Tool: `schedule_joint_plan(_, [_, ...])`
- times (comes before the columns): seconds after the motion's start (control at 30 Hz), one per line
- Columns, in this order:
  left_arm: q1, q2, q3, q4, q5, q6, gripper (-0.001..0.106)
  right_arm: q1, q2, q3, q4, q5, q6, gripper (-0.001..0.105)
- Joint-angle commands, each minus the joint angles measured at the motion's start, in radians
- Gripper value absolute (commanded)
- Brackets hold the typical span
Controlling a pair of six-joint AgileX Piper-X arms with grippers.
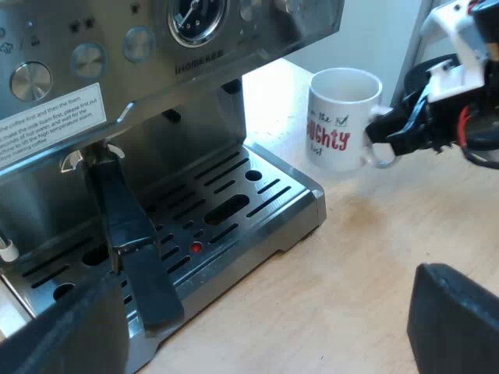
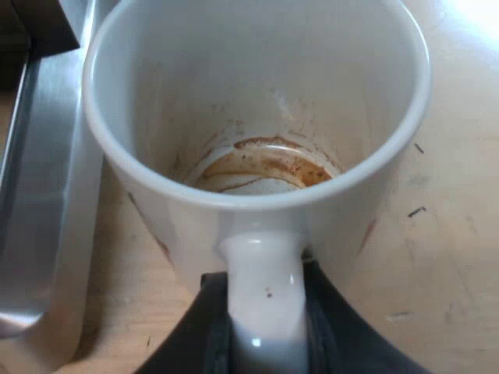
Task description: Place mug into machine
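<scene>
Right gripper pinches the white, red-lettered ceramic mug by its handle, just beside the slotted drip tray of the stainless espresso machine; left gripper gapes wide, farther off.

The coffee machine has a round gauge and knobs on its steel front. A dark handle juts out from under that front, over the slotted drip tray. A white mug with red lettering is held upright above the wooden tabletop, near the tray's corner. The right pincer is at the mug's handle. The left pincer hangs by the tray, its fingers spread wide.
</scene>
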Motion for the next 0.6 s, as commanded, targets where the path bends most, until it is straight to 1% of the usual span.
schedule_joint_plan(0.03, [-0.004,-0.001,-0.008,-0.016,0.006,-0.006,0.079,0.000,-0.065,-0.007,0.035,-0.003,-0.009,0.000])
schedule_joint_plan(0.27, [-0.004,-0.001,-0.008,-0.016,0.006,-0.006,0.079,0.000,-0.213,-0.007,0.138,-0.005,-0.009,0.000])
schedule_joint_plan(0.43, [-0.004,-0.001,-0.008,-0.016,0.006,-0.006,0.079,0.000,-0.280,-0.007,0.174,-0.063,-0.009,0.000])
schedule_joint_plan(0.47, [-0.004,-0.001,-0.008,-0.016,0.006,-0.006,0.079,0.000,-0.304,-0.007,0.194,-0.094,-0.009,0.000])
schedule_joint_plan(0.6, [-0.004,-0.001,-0.008,-0.016,0.006,-0.006,0.079,0.002,-0.339,-0.007,0.229,-0.118,-0.009,0.000])
